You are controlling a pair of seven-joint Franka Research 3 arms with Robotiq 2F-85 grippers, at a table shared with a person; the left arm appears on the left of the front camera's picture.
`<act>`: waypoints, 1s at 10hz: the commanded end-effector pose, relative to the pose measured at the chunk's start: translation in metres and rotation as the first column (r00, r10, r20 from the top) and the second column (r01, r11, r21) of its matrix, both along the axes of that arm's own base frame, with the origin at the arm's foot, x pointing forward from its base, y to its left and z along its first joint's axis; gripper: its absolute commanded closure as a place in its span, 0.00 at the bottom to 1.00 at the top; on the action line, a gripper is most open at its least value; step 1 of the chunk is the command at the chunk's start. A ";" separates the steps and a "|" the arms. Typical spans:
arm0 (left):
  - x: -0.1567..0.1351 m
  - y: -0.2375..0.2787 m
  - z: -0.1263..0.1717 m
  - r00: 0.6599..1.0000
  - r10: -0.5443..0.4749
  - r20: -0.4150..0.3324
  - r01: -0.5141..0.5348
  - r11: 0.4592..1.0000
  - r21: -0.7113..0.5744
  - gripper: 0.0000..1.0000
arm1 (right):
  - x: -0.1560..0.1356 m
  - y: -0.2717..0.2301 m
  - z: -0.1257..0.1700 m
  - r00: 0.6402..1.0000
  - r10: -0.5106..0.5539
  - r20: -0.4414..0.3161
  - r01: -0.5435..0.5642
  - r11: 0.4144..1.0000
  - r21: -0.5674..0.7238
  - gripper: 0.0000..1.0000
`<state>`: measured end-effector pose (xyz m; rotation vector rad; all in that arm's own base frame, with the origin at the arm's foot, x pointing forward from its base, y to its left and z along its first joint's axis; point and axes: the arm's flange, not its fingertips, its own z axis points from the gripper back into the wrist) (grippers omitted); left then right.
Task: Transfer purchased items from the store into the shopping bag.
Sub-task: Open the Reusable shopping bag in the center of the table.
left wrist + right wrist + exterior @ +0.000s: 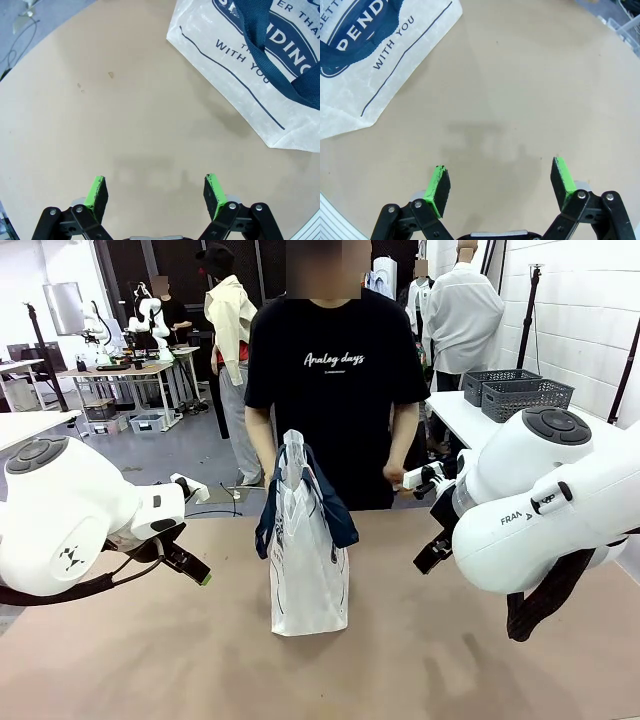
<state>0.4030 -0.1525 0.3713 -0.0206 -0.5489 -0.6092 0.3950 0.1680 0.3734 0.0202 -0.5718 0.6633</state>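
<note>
Shopping bag (308, 565) beyond jaws (both spread)

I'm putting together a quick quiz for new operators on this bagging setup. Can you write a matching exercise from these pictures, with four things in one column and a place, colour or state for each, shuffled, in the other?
Things
1. shopping bag
2. strap handles
3. left gripper
4. mesh baskets

Descriptions
A. open, above bare tabletop
B. dark grey, on a white side table at the far right
C. standing upright at mid-table, in front of the person
D. navy blue

Pairs: 1-C, 2-D, 3-A, 4-B
</note>
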 end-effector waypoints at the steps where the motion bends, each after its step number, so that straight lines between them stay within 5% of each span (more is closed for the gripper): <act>1: 0.000 0.001 0.000 1.000 0.003 0.000 -0.003 1.000 -0.002 0.00 | 0.000 0.000 0.000 1.000 0.000 0.000 0.000 1.000 0.000 0.00; 10: 0.000 0.001 0.000 1.000 0.003 0.000 -0.003 1.000 -0.002 0.00 | 0.000 0.000 0.000 1.000 0.000 0.000 0.000 1.000 0.000 0.00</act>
